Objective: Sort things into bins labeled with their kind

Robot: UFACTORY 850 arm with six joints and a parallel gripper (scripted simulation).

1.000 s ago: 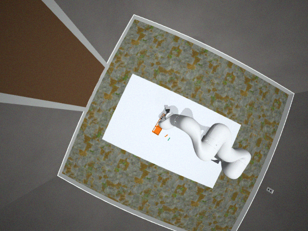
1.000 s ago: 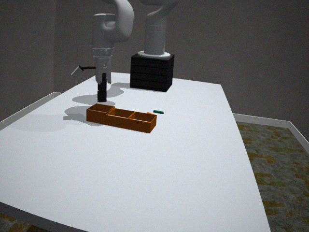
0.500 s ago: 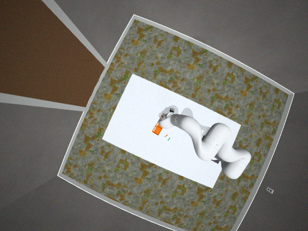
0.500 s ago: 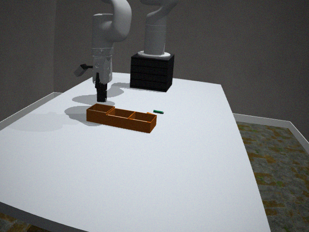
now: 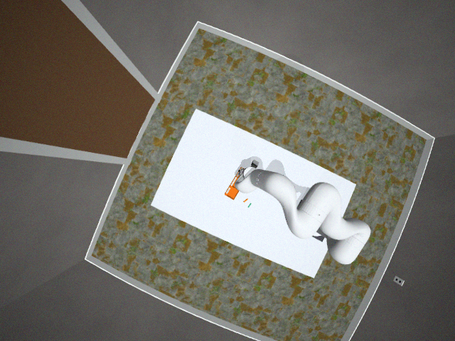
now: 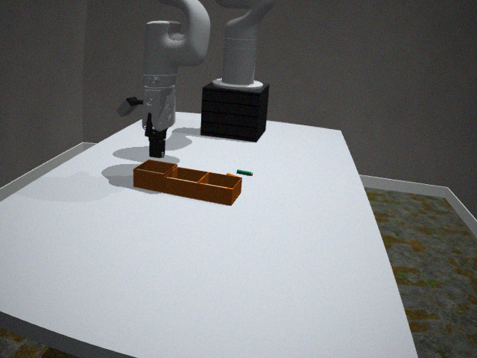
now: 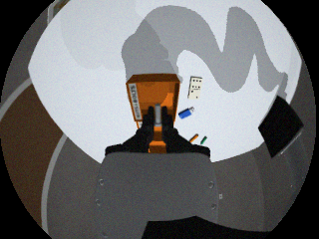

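An orange bin with three compartments in a row stands on the white table; it also shows in the wrist view, with labels along its left side too small to read. My gripper hangs just above the bin's left end compartment. It is shut on a small thin grey thing that I cannot name. A small green stick lies on the table behind the bin's right end, next to a small orange stick. A small blue thing and a white card lie on the table right of the bin in the wrist view.
The arm's black base block stands at the back of the table. The table's edges drop to a mottled floor on the right.
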